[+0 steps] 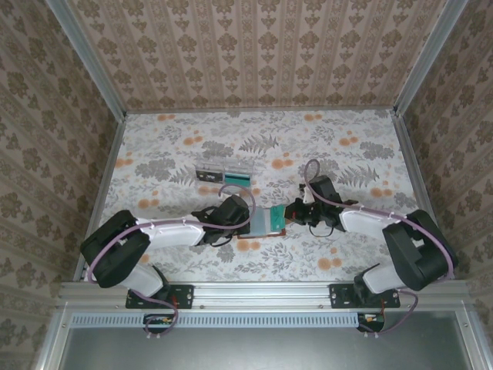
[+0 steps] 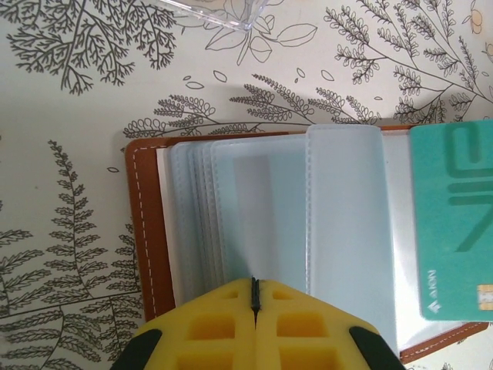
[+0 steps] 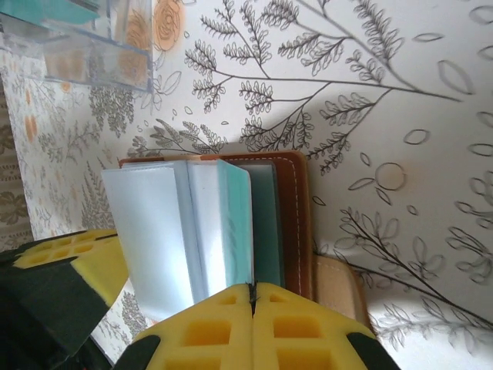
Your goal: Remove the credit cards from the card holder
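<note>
top view: card holder (image 1: 271,222) lies open on the flowery table (image 1: 347,146), near the front edge, between the two arms. left gripper (image 1: 254,220) reaches its left edge and right gripper (image 1: 290,216) its right edge, both touching it. clear tray (image 1: 225,173) sits further back, apart from the holder, with a teal card in the tray (image 1: 238,178) and something dark beside it.

left wrist view: left gripper (image 2: 254,297) has its yellow fingers (image 2: 208,331) pressed together, tips over the near edge of the clear sleeves (image 2: 269,216). cannot tell if a sleeve is pinched between them. brown cover of the card holder (image 2: 142,231) shows at left, sleeves fanned out. teal card (image 2: 454,223) shows at the right side of the open holder. tray (image 2: 216,11) corner at top, apart from the holder.

right wrist view: right gripper (image 3: 252,297) fingers are together, clamped on the edge of a teal card (image 3: 235,223), drawing it out of its sleeve. sleeves (image 3: 150,231) stand up off the brown cover. a left gripper finger (image 3: 69,262) is at lower left, just beside the sleeves. tray (image 3: 92,50) top left, teal card in the tray (image 3: 46,8).
</note>
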`<state>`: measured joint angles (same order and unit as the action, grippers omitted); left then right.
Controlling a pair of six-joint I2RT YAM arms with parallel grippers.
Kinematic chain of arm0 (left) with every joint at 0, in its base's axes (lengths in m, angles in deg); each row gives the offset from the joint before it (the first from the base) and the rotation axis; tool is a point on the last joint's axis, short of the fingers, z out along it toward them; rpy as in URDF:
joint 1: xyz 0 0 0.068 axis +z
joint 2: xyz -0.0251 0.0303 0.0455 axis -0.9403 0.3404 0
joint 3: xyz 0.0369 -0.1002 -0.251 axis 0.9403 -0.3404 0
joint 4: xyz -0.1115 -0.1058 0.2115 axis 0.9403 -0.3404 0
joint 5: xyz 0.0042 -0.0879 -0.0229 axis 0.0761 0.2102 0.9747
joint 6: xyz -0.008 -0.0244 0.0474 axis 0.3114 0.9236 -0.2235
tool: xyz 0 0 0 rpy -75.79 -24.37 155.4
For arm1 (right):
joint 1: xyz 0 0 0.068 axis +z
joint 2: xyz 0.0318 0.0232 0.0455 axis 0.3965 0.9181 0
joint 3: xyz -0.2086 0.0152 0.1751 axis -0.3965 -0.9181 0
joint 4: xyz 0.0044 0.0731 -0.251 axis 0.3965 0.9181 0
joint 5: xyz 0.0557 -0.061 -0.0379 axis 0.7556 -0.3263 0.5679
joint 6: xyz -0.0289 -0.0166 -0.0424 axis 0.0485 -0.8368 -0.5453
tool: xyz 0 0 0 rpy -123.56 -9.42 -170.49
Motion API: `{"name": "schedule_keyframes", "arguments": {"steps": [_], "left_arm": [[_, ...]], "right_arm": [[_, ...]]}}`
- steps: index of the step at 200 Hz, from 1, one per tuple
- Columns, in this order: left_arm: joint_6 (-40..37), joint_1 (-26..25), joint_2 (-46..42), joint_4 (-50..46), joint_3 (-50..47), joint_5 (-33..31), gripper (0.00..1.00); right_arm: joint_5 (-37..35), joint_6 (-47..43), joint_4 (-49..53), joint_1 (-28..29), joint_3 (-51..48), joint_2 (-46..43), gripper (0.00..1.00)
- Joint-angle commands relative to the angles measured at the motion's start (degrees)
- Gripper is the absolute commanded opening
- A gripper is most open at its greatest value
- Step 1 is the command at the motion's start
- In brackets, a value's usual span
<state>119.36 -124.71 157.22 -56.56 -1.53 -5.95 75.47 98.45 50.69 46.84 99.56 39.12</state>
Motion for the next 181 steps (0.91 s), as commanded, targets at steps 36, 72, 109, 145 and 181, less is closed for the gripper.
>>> {"name": "schedule_keyframes", "arguments": {"steps": [36,72,109,145,181], "left_arm": [[-2.68,0.29,-6.08,-7.45,2.65,0.16,0.02],[-4.62,0.41,-17.02,-13.38,4.7,-3.49,0.16],[-5.6,1.17,-30.29,-18.82,3.73,-8.13,0.41],[-5.98,1.85,-42.53,-23.79,1.21,-12.05,0.95],[-6.74,2.42,-53.18,-29.7,0.53,-15.1,1.0]], "right_arm": [[-1.94,-4.06,10.38,-0.71,1.81,-11.8,0.0],[-4.06,-7.15,15.73,-0.07,6.18,-16.05,0.0],[-6.3,-11.17,20.99,1.85,13.04,-15.88,0.0],[-14.18,-19.0,28.0,8.03,23.55,-11.64,0.0],[-20.57,-28.79,31.55,14.66,34.97,-3.78,0.0]]}}
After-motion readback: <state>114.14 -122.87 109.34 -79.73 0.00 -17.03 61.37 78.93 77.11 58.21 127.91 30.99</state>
